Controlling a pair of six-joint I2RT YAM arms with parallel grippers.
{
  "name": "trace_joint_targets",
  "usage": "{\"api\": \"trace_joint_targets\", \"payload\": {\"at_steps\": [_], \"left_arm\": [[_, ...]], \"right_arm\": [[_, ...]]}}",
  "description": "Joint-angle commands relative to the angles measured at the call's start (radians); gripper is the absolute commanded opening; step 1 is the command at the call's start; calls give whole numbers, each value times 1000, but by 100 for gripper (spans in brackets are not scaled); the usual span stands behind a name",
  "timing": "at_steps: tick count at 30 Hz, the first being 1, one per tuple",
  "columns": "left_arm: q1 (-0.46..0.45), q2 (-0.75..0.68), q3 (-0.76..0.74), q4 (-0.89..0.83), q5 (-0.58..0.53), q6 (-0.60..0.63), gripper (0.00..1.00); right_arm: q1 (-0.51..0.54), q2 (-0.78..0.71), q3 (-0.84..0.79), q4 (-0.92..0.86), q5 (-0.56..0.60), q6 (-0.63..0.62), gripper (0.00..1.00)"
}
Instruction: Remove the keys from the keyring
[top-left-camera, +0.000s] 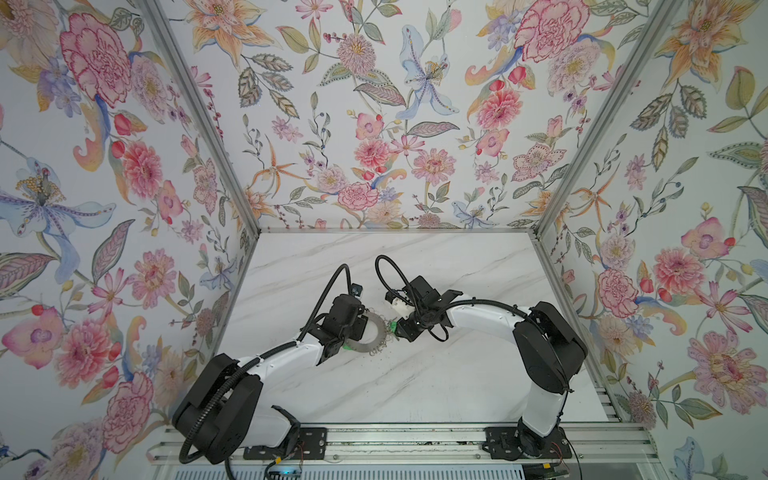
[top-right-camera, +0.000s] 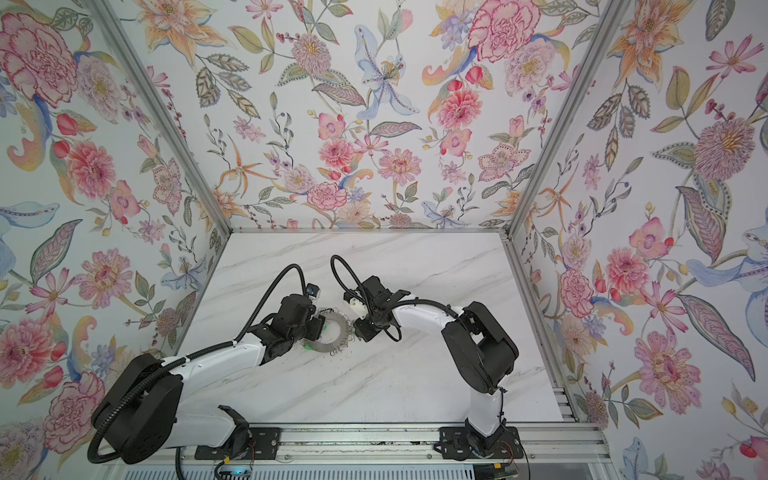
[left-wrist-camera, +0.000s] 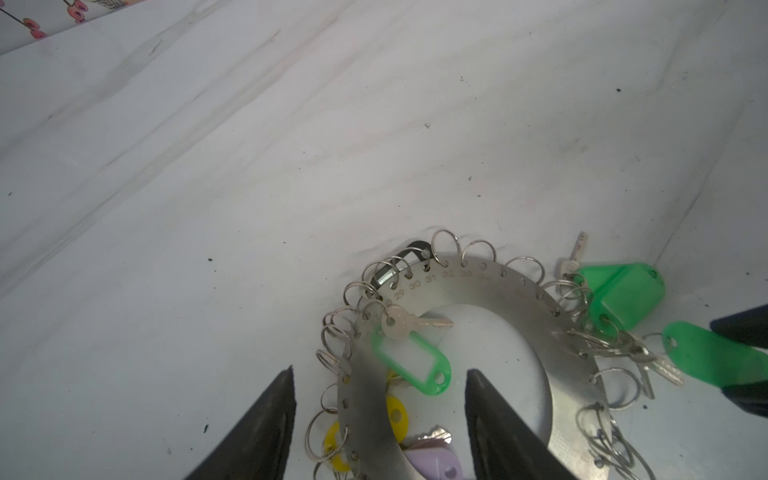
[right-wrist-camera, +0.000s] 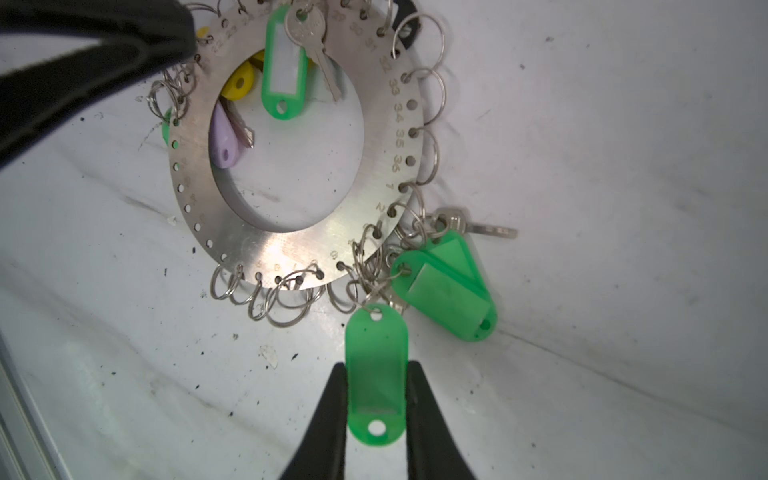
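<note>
Keyring (right-wrist-camera: 291, 245) lies on the table (right-wrist-camera: 582, 166), several keys (right-wrist-camera: 309, 31) still looped on, none visibly freed. My right claw (right-wrist-camera: 377, 365) clamps one green tag (right-wrist-camera: 376, 332); my left claw (left-wrist-camera: 379, 376) hovers above the rim, jaws apart.

One keyring (right-wrist-camera: 291, 245), several tagged keys (right-wrist-camera: 309, 33).
By colour: green tags (right-wrist-camera: 376, 374), at least four; yellow tag (right-wrist-camera: 237, 83), at least one; lilac tag (right-wrist-camera: 224, 141), one; black tag (left-wrist-camera: 415, 249), one.

Open tabletop (top-left-camera: 415, 266) beyond keyring (top-left-camera: 368, 348)
</note>
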Motion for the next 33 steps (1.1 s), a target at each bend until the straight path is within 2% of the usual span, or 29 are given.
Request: {"api": "trace_joint_targets", "payload": {"at_steps": [1, 3, 9, 13, 16, 20, 27, 33], "left_arm": [[-30, 30, 22, 53, 64, 38, 64], [-43, 53, 20, 90, 105, 66, 63], [-46, 108, -43, 279, 318, 131, 61], [-46, 123, -81, 373, 420, 143, 54], [-45, 150, -76, 369, 488, 156, 49], [-42, 211, -77, 374, 518, 156, 44], [-28, 276, -38, 351, 569, 206, 44], [3, 265, -39, 359, 581, 245, 47]], "right_arm": [[-7, 7, -20, 4, -32, 5, 16], [-13, 5, -34, 20, -29, 10, 16], [-29, -8, -46, 39, -43, 21, 16], [-44, -11, -60, 61, -58, 33, 15], [-53, -5, -79, 85, -61, 38, 15], [-55, -4, -88, 94, -72, 43, 15], [-57, -9, -96, 101, -74, 42, 15], [-60, -21, -110, 109, -75, 46, 15]]}}
